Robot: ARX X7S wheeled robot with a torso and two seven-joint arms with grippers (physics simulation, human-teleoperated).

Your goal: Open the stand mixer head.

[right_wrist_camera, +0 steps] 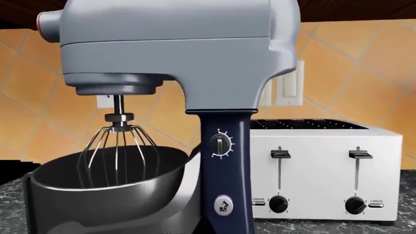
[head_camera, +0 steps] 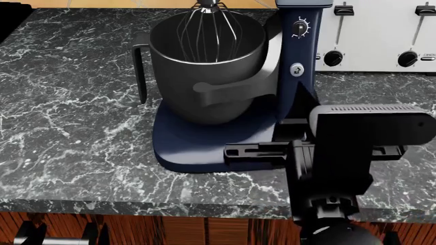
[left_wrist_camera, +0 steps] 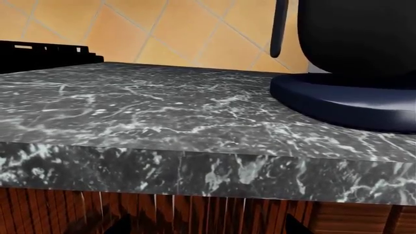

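The stand mixer head [right_wrist_camera: 175, 48] is down and level over the bowl; it looks pale grey here. Its wire whisk [right_wrist_camera: 119, 151] hangs inside the dark grey bowl [head_camera: 204, 76]. The navy column [head_camera: 297, 61] carries a dial [right_wrist_camera: 221, 145]. My right gripper [head_camera: 299, 149] is in front of the column at about its mid height, jaws closed and empty; its fingertips just show at the bottom of its wrist view. My left gripper [head_camera: 61, 232] is low, below the counter's front edge, left of the mixer, open and empty. The navy base [left_wrist_camera: 351, 100] shows in its wrist view.
A white toaster [head_camera: 381, 41] with black knobs stands right behind the mixer. The bowl's handle [head_camera: 140, 71] sticks out to the left. The marble counter's [head_camera: 68, 127] front edge [left_wrist_camera: 195, 168] is above wooden cabinet fronts. A black object [left_wrist_camera: 39, 56] sits at the far left.
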